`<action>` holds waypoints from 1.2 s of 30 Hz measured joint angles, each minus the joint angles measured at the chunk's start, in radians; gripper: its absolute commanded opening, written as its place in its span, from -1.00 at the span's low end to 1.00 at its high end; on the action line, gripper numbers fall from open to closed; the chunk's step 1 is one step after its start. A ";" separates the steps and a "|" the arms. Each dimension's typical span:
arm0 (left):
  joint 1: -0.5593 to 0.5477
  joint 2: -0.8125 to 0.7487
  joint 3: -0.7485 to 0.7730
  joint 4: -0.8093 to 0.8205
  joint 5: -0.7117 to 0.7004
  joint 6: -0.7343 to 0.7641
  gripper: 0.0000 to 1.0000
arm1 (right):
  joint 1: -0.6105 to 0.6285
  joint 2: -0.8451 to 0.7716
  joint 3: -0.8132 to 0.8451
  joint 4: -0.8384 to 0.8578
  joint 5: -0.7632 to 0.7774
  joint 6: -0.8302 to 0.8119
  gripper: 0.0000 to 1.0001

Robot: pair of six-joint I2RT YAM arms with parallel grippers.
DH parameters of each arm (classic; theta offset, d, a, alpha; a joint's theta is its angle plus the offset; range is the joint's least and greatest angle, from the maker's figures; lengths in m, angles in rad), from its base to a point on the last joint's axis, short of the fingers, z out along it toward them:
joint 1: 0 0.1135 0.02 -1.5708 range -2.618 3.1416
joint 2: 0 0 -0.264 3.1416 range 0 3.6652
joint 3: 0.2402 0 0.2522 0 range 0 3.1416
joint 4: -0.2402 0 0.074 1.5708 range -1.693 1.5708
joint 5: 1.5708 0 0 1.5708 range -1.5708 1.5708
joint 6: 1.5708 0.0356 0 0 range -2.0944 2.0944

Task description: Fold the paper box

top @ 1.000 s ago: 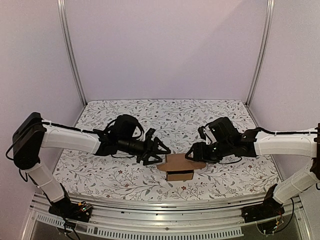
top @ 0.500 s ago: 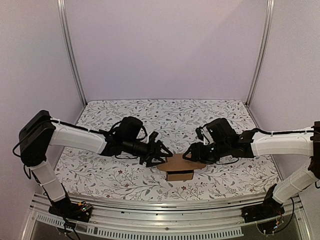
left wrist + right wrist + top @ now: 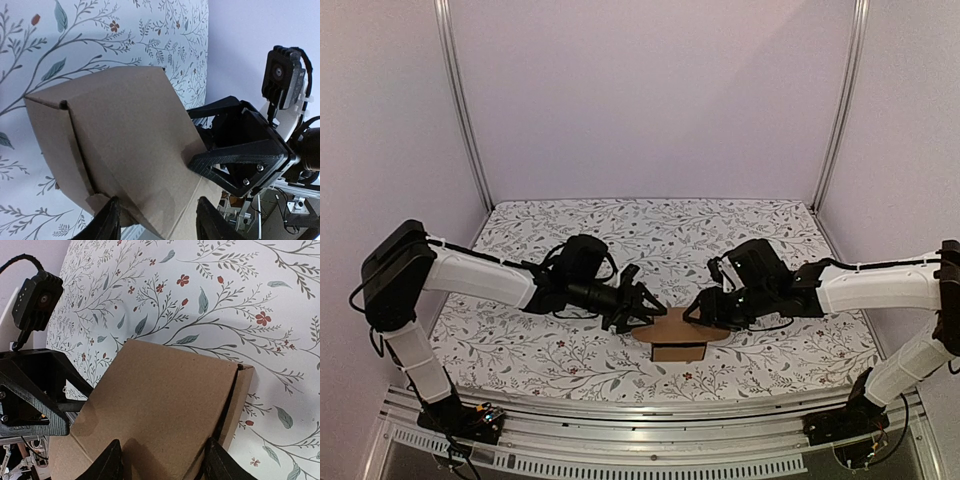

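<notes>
The plain brown cardboard box sits low and centre in the overhead view on the floral tabletop. The left gripper and right gripper each straddle its top flap, fingers apart; whether they pinch it I cannot tell. Squeeze evenly from both sides, keeping creases square. Room lies upward in frame; the tabletop's near edge is close below.

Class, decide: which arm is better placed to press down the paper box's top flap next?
Probably right. The right end effector, open, hovers over the top flap of the paper box; the left end effector, also open, sits at its edge.
</notes>
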 measured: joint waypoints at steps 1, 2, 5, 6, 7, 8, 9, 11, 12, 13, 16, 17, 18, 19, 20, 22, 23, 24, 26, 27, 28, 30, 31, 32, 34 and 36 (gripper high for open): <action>0.000 0.003 0.000 0.001 0.000 -0.002 -0.02 | 0.001 0.002 0.000 0.000 0.000 0.001 0.03; 0.000 0.006 0.000 0.003 0.000 -0.003 -0.02 | 0.003 0.003 0.000 0.000 0.000 0.001 0.01; 0.000 0.011 0.000 0.004 0.000 -0.006 -0.07 | 0.006 0.004 0.000 0.003 0.000 0.005 -0.04; 0.000 0.013 0.000 0.004 0.000 -0.007 -0.09 | 0.006 0.004 0.000 0.005 0.000 0.008 -0.06; 0.000 0.014 0.000 0.005 0.000 -0.007 -0.11 | 0.007 0.005 0.000 0.006 0.000 0.008 -0.08; 0.000 0.016 0.000 0.005 0.000 -0.008 -0.13 | 0.007 0.007 0.000 0.008 0.000 0.009 -0.10; -0.001 0.018 0.000 0.006 0.000 -0.009 -0.16 | 0.008 0.010 0.000 0.009 0.000 0.011 -0.11; -0.001 0.021 0.000 0.008 -0.001 -0.011 -0.20 | 0.009 0.015 0.000 0.011 0.000 0.012 -0.14; -0.001 0.021 0.000 0.008 -0.003 -0.011 -0.21 | 0.009 0.017 0.000 0.011 0.000 0.014 -0.15; -0.001 0.022 0.000 0.008 -0.005 -0.012 -0.22 | 0.010 0.019 0.000 0.014 0.000 0.016 -0.15; -0.001 0.027 0.000 0.011 -0.006 -0.014 -0.23 | 0.010 0.022 0.000 0.018 0.000 0.016 -0.17; -0.001 0.029 0.000 0.011 -0.006 -0.016 -0.24 | 0.011 0.023 0.000 0.019 0.000 0.016 -0.18; -0.001 0.031 0.000 0.013 -0.006 -0.018 -0.24 | 0.011 0.026 0.000 0.021 0.000 0.016 -0.19; -0.001 0.032 0.000 0.016 -0.006 -0.021 -0.23 | 0.011 0.028 0.000 0.022 0.000 0.016 -0.20; -0.001 0.032 0.000 0.018 -0.006 -0.024 -0.24 | 0.011 0.030 0.000 0.022 0.000 0.017 -0.21; -0.001 0.033 0.000 0.018 -0.006 -0.029 -0.24 | 0.011 0.032 0.000 0.023 0.000 0.017 -0.23; -0.001 0.033 0.000 0.018 -0.006 -0.030 -0.24 | 0.011 0.034 0.000 0.024 0.000 0.018 -0.23; -0.001 0.033 0.000 0.018 -0.007 -0.031 -0.24 | 0.011 0.034 0.000 0.024 0.000 0.018 -0.23; -0.001 0.033 0.002 0.017 -0.007 -0.033 -0.24 | 0.011 0.034 0.000 0.026 0.000 0.018 -0.23; -0.001 0.033 0.005 0.016 -0.008 -0.034 -0.24 | 0.011 0.034 0.000 0.027 0.000 0.018 -0.24; -0.001 0.033 0.010 0.016 -0.008 -0.036 -0.24 | 0.011 0.035 0.000 0.029 0.000 0.018 -0.24; -0.003 0.037 0.023 0.018 -0.007 -0.037 -0.24 | 0.012 0.035 0.000 0.036 0.000 0.019 -0.24; -0.005 0.039 0.031 0.017 -0.008 -0.040 -0.25 | 0.013 0.035 0.000 0.038 0.000 0.018 -0.24; -0.006 0.040 0.035 0.017 -0.007 -0.041 -0.25 | 0.013 0.035 0.000 0.038 0.000 0.018 -0.24; -0.008 0.041 0.045 0.018 -0.007 -0.044 -0.25 | 0.013 0.036 0.000 0.037 0.000 0.018 -0.25; -0.011 0.042 0.053 0.019 -0.006 -0.044 -0.26 | 0.015 0.037 0.000 0.038 0.000 0.018 -0.25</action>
